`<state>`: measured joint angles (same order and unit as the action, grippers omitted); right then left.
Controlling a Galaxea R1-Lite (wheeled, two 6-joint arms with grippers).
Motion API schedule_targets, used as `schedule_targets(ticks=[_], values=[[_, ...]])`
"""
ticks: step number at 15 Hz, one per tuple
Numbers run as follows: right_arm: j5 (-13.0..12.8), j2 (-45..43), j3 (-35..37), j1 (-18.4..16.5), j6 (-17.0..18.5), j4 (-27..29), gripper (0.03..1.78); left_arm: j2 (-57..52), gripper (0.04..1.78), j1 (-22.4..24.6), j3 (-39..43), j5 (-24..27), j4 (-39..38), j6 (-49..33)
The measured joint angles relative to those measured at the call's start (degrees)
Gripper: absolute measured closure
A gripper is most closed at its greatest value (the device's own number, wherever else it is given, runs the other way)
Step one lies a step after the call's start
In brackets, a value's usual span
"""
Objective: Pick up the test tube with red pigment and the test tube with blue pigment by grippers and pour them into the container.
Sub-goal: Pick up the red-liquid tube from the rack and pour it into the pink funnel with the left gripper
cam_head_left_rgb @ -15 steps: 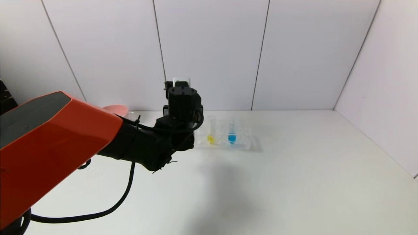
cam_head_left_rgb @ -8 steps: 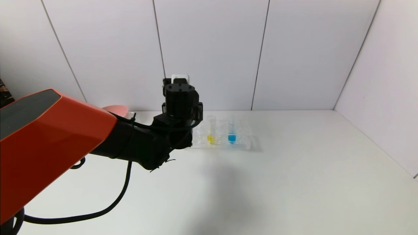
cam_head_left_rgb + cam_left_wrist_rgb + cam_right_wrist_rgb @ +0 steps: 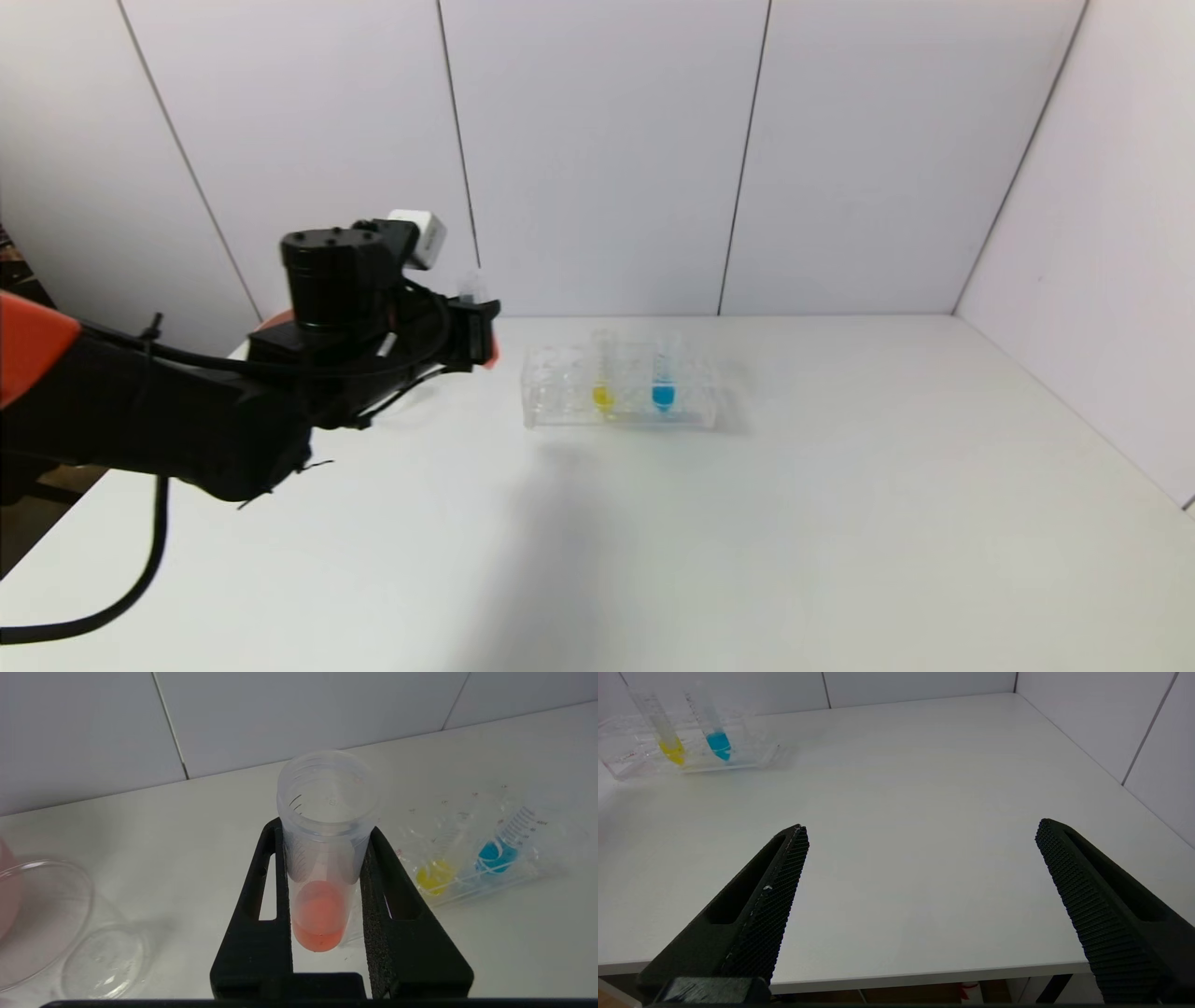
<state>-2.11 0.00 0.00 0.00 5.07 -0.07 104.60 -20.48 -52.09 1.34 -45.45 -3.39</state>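
Note:
My left gripper (image 3: 480, 334) is shut on the test tube with red pigment (image 3: 474, 286) and holds it upright above the table, left of the clear rack (image 3: 551, 403). In the left wrist view the tube (image 3: 322, 858) sits between the two black fingers (image 3: 254, 914) of that gripper (image 3: 325, 828), red-orange liquid at its tip. The test tube with blue pigment (image 3: 663, 387) stands in the rack, also seen in the right wrist view (image 3: 717, 742). The glass container (image 3: 44, 919) stands left of the held tube; in the head view my arm hides it. My right gripper (image 3: 922, 826) is open and empty over the table's front edge.
A yellow-liquid tube (image 3: 603, 392) stands in the rack beside the blue one. A pink bowl (image 3: 5, 891) shows just beyond the beaker. White walls close the table at the back and the right.
My left arm has swung left, away from the rack, carrying the red tube. The rack's left end, hidden before, now shows. The right gripper has stayed still and open.

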Motion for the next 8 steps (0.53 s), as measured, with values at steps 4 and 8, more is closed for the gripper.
schedule_targets(ticks=[4, 8], values=[[0.0, 0.0, 0.0, 0.0, 0.0, 0.0, 0.04, -5.9, 1.38, 17.8, 6.4, 25.0, 0.1, 3.8], [0.0, 0.0, 0.0, 0.0, 0.0, 0.0, 0.04, -7.4, 1.38, 33.8, 8.2, 45.8, 0.5, 9.8]])
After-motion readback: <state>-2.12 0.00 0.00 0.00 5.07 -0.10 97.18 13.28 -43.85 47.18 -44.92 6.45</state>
